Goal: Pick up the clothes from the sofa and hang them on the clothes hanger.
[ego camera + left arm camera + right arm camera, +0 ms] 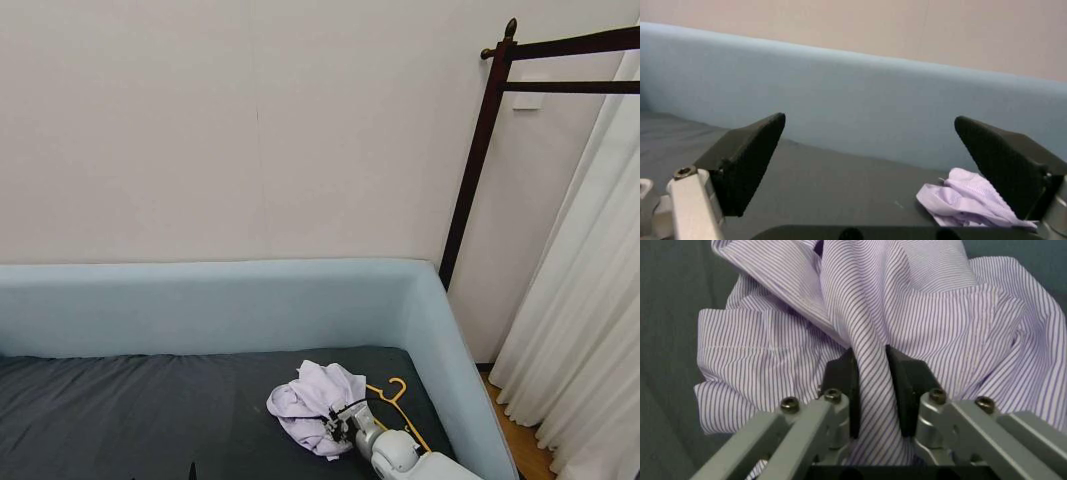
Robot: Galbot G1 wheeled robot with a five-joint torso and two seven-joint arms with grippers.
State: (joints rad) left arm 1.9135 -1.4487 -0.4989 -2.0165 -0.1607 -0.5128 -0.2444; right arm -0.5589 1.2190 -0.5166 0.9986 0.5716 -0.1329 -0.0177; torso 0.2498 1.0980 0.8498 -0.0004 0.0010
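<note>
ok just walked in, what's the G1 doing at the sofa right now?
The right gripper is shut on a fold of the purple striped shirt. The shirt lies crumpled on the dark seat of the sofa, beside a yellow hanger. The left gripper hangs open over the seat, holding nothing. The dark wooden clothes rack stands past the sofa's right end.

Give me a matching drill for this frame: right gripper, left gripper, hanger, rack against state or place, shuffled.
1 right gripper
2 left gripper
3 hanger
4 clothes rack

A dark wood, standing beyond the sofa's end
B shut on a fold of the striped shirt
C yellow, lying on the seat beside the shirt
D open, over the sofa seat

Pairs: 1-B, 2-D, 3-C, 4-A.
</note>
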